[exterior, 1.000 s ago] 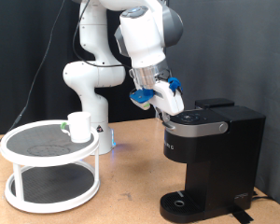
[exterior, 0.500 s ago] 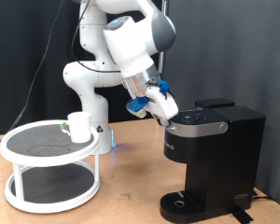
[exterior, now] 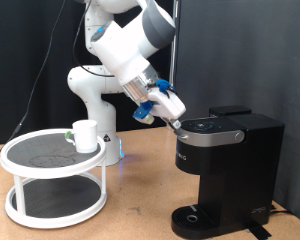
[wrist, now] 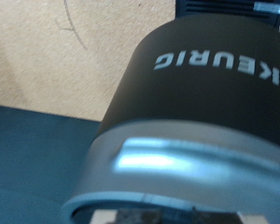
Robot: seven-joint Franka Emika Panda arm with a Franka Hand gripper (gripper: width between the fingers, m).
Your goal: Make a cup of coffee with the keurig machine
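The black keurig machine stands at the exterior view's right, its lid down. My gripper is tilted, with its fingertips at the front edge of the machine's lid. The wrist view is filled by the machine's rounded top with the KEURIG lettering and its silver trim; the fingertips show at its bottom edge. The white cup stands on the top tier of a round stand at the exterior view's left, far from the gripper. Nothing shows between the fingers.
The two-tier round white stand has a lower shelf. The arm's white base stands behind it. A wooden table lies under everything. A black curtain is the backdrop.
The arm has tilted further and the gripper has shifted slightly up at the front of the machine's lid. The cup and the machine have not moved.
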